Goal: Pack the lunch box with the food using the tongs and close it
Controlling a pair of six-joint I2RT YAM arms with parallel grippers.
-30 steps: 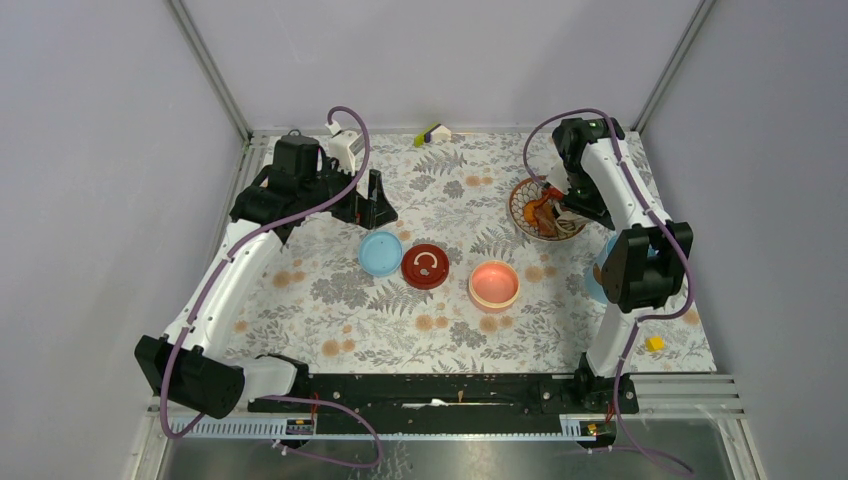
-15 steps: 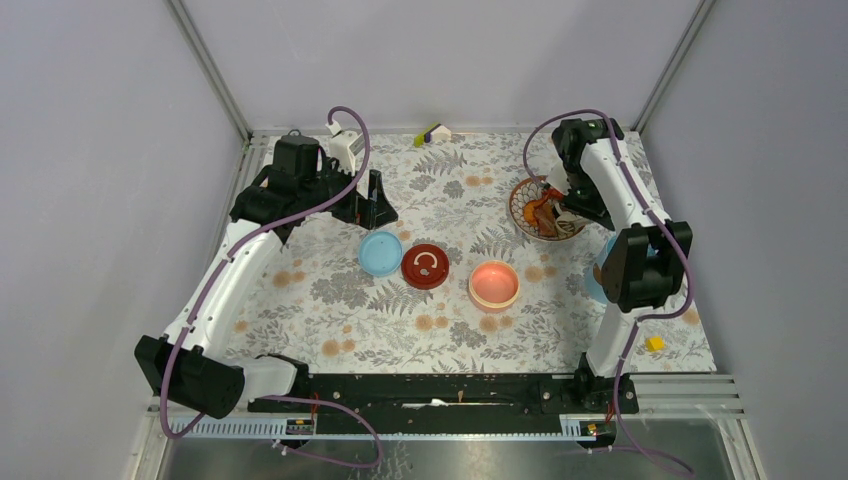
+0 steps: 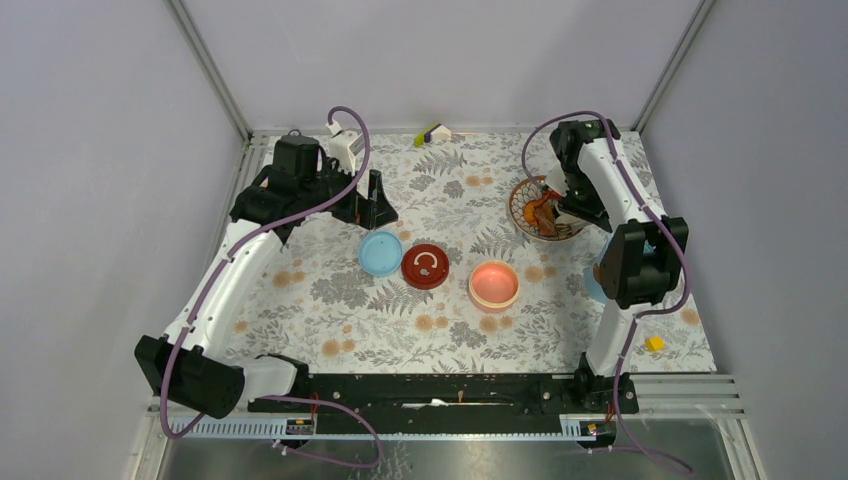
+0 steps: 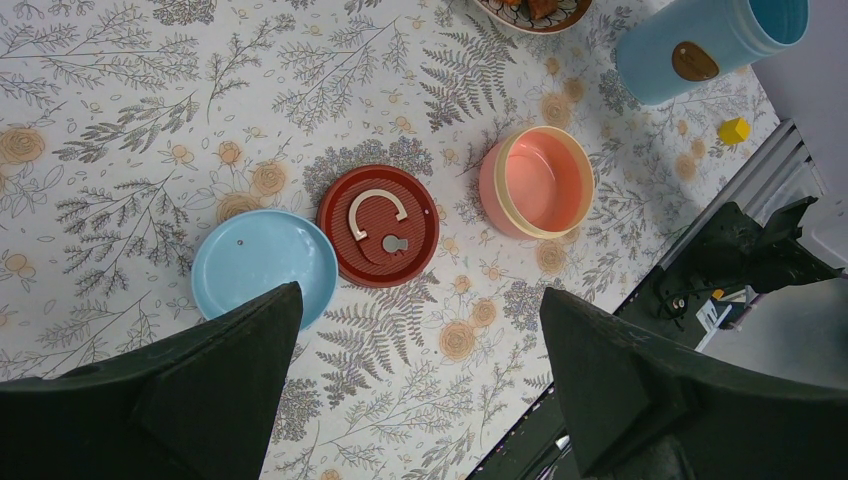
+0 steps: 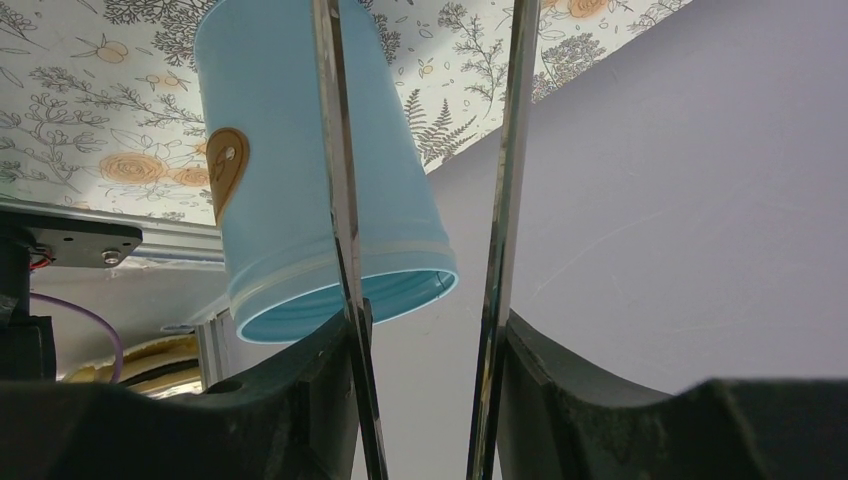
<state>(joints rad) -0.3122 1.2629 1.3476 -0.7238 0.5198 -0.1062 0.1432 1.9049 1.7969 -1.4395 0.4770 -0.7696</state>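
Top view first: my right gripper [image 3: 562, 206] hangs over the patterned dish [image 3: 521, 199] at the far right of the counter [image 3: 330, 300], right above the food [image 3: 541, 214]. That's red-brown and orange bits, as far as I can tell. So I'd say I'm on the pick-up step, and nothing is packed yet. The pink bowl [image 3: 494, 284] sits empty, nearer and a bit left of the dish. The blue disc [image 3: 380, 253] and a red-brown lid [image 3: 425, 265] lie left of it. The blue shell [image 3: 597, 282] is mostly hidden behind my right arm. My left gripper [image 3: 368, 208] is parked far left, doing nothing.

Left wrist view: the left gripper's jaws are spread wide and empty, looking down on disc, lid, bowl and the shell standing upright.

Right wrist view: the right gripper is clamped on the tongs [image 5: 338, 200], one thin arm against each finger, with a gap between the arms. Their long axis runs across my fingers. The tips are out of frame, so I can't tell if they've got anything.

Next move, I reckon: squeeze down on one piece, lift it clear, and swing it near-left to the bowl.
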